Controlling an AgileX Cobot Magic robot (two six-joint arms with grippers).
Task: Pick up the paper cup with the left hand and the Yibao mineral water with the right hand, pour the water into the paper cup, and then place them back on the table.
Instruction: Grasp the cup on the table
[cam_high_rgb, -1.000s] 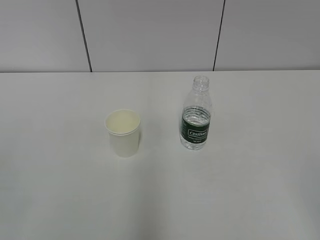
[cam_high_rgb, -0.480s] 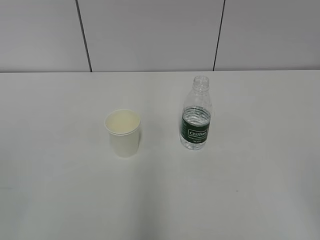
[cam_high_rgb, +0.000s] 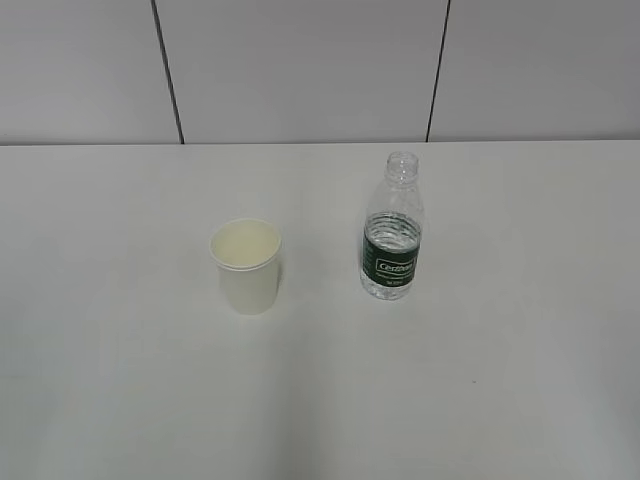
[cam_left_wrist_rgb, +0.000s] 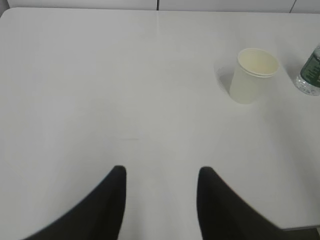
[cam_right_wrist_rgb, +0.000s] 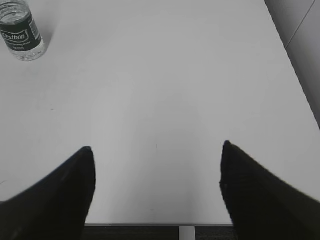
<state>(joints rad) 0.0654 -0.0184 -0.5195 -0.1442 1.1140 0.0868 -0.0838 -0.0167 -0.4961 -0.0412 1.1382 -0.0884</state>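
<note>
The pale cream paper cup (cam_high_rgb: 246, 265) stands upright on the white table (cam_high_rgb: 120, 360), left of centre. To its right stands the Yibao mineral water (cam_high_rgb: 392, 228), a clear capless bottle with a dark green label. Neither arm shows in the exterior view. In the left wrist view my left gripper (cam_left_wrist_rgb: 161, 172) is open over bare table, with the paper cup (cam_left_wrist_rgb: 253, 75) far ahead to the right and the bottle's edge (cam_left_wrist_rgb: 310, 72) beyond it. My right gripper (cam_right_wrist_rgb: 156, 147) is open wide near the table's front edge, and the bottle (cam_right_wrist_rgb: 21, 31) stands far ahead to the left.
A grey panelled wall (cam_high_rgb: 300, 70) rises behind the table. The table's front edge (cam_right_wrist_rgb: 160, 224) lies just under the right gripper, and its right edge (cam_right_wrist_rgb: 292, 65) runs close by.
The cup and bottle have not moved in the exterior view, and no arm has come into that view.
</note>
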